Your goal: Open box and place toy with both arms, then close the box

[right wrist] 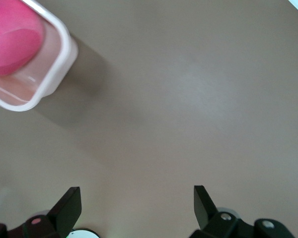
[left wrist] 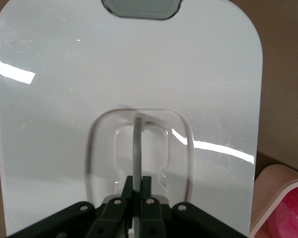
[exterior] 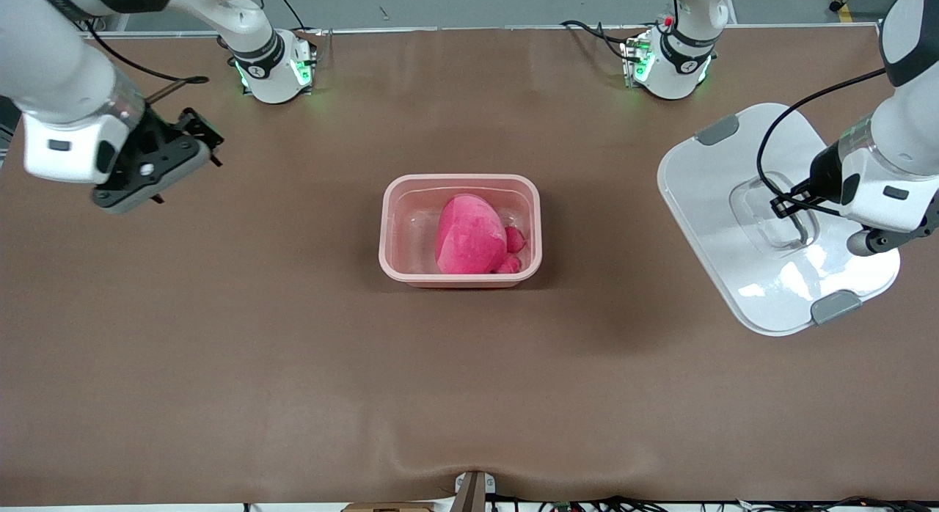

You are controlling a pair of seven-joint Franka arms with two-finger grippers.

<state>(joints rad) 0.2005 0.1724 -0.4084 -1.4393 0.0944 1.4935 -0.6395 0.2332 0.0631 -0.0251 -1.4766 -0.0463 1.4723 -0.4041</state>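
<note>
The toy (exterior: 472, 234) already lies in the open tub (exterior: 460, 229) at the middle of the worktop (exterior: 293, 365), so what remains, as I read it, is putting the lid (exterior: 770, 218) back on. The left gripper (left wrist: 137, 191) has its jaws closed on the clear handle (left wrist: 138, 148) in the lid's recess, and the lid appears to be off the worktop, roughly level, near the edge at the left arm's end. To do this well, I would carry the lid level across to the tub, turn it so its long side matches the tub's, and lower it straight down so the rim seats all round before the grey clips (exterior: 717, 130) are pressed. The toy bulges high in the tub and may stand close to the rim, so the lid could ride on it; a slow descent would show that. The stretch of worktop between lid and tub is bare, giving plenty of room for the sweep. The right gripper (exterior: 192, 136) waits with its jaws wide apart and empty, over the edge at the right arm's end, well apart from the tub, free to come in and steady the tub or snap a clip.
</note>
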